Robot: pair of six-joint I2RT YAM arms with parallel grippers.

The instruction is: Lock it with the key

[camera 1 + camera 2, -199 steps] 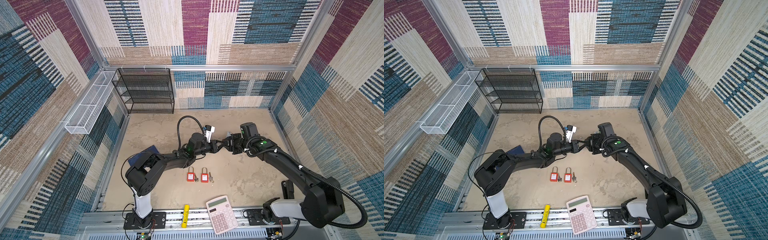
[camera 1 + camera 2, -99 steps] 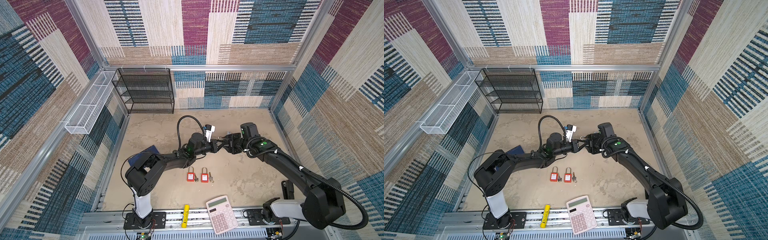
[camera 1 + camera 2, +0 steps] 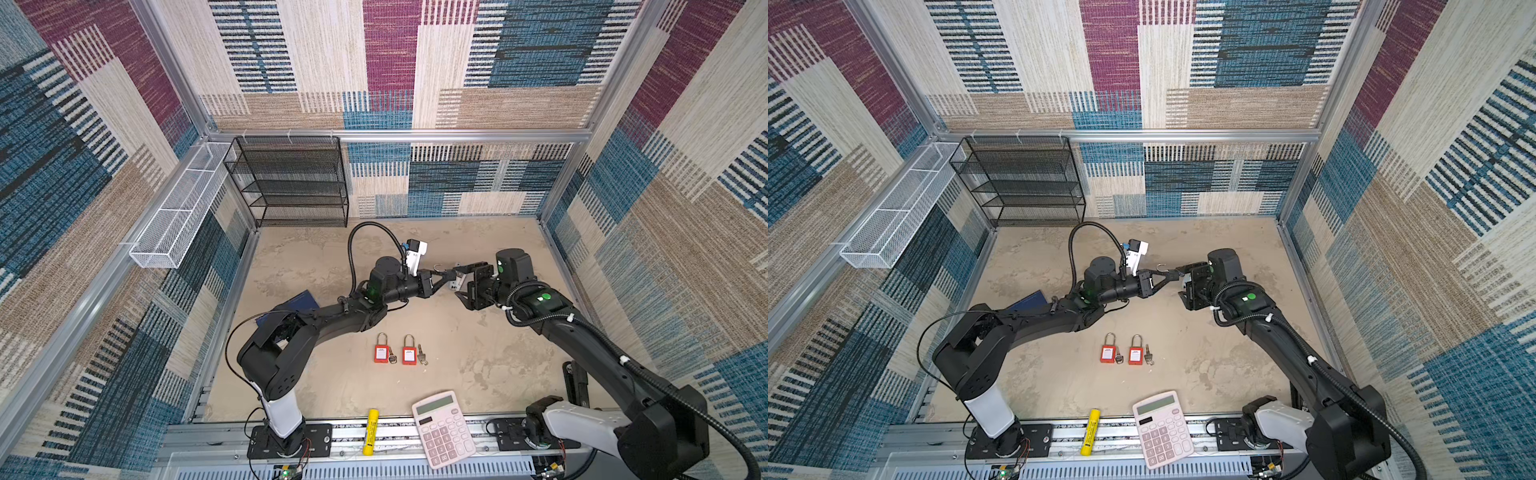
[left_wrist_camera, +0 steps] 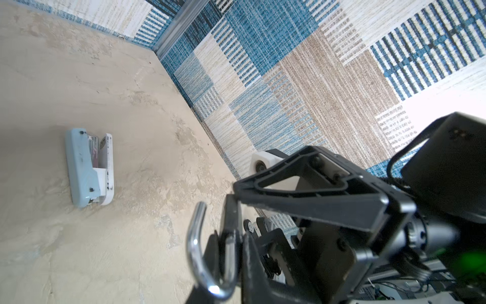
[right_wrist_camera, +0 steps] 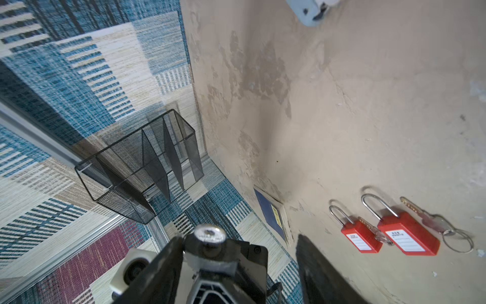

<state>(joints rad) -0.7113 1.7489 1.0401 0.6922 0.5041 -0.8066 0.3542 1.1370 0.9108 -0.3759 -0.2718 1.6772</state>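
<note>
The floor [image 3: 478, 353] is sandy and flat, and the walls around it look like a patchwork rug. Up in the air, the left claw [image 3: 448, 275] is pressed tight on a small padlock [image 5: 207, 252], pinching its dark body from both sides. The silver hoop [image 4: 193, 244] sticks out past the side of that claw. One end of the hoop hangs free, so the lock is not clicked shut. The round keyhole [image 5: 209, 235] points away from the left claw, straight at the right claw [image 3: 459, 281]. The right claw is spread wide with nothing in it, and its two fingers sit just beside the keyhole end, one on each side. I think no key is in the keyhole, but that spot is small and hard to see. Down on the floor, well below both claws, lie a red padlock [image 3: 381, 353] and its twin [image 3: 409, 355], each with a key [image 3: 422, 355] beside it. The held padlock looks hard and a bit heavy for its size, and it should not bend or break. Its metal is smooth, and the round hoop would likely roll in a pinch. So the flat sides of the body are the best place to hold it. A key is thin and light. It is best pinched by its wide head, with the toothed end left free.
</note>
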